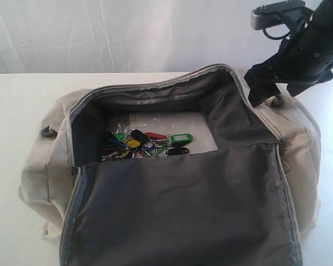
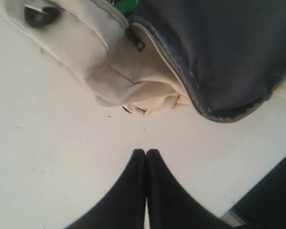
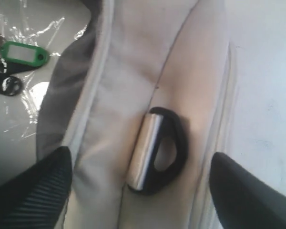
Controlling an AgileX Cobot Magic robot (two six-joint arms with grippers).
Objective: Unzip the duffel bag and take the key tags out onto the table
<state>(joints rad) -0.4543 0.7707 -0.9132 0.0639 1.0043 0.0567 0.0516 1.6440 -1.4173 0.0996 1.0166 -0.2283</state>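
The duffel bag [image 1: 299,144] lies unzipped, its dark-lined flap [image 1: 177,210] folded outward, probably so the opening stays clear for a reach. The right gripper [image 3: 139,155] hangs with its jaws spread wide and empty over the bag's end, straddling a strap ring [image 3: 174,143] just under it. The key tags [image 1: 147,143] sit lower than that gripper, across the rim from it, on the bag's pale floor. The bunch stretches along the bag's length (the green tag [image 3: 24,53] lies flat, long axis likewise). The left gripper [image 2: 146,152], fingertips pressed together, holds nothing above the table [image 2: 47,143] near the bag's corner.
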